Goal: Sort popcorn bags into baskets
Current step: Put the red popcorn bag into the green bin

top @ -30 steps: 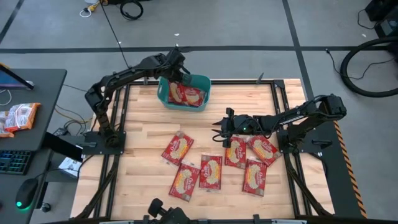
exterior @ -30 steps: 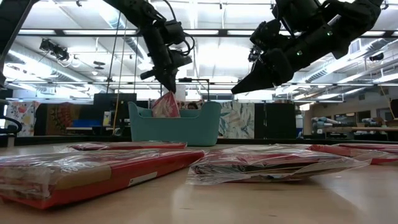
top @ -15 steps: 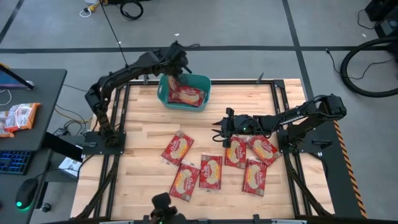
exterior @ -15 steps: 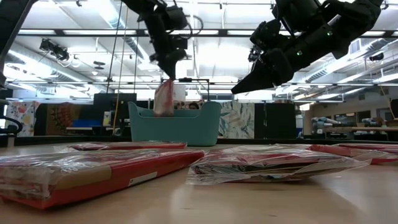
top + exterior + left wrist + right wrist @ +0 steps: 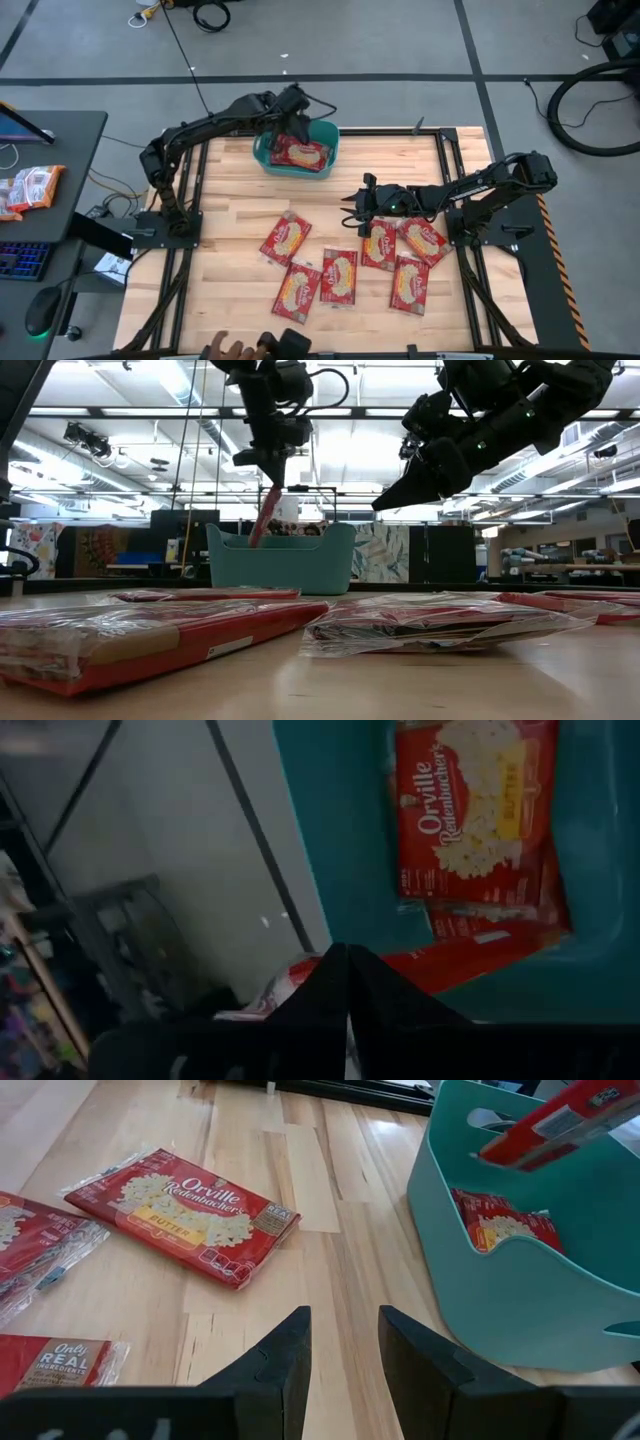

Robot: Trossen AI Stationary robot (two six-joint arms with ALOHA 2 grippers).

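Fingers of the left gripper (image 5: 272,482) pinch one popcorn bag (image 5: 262,515), which hangs tilted below it into the teal basket (image 5: 326,135). Right gripper (image 5: 350,206) hovers with fingers parted, six loose popcorn bags (image 5: 339,276) on the table (image 5: 225,200) beneath and beside it.
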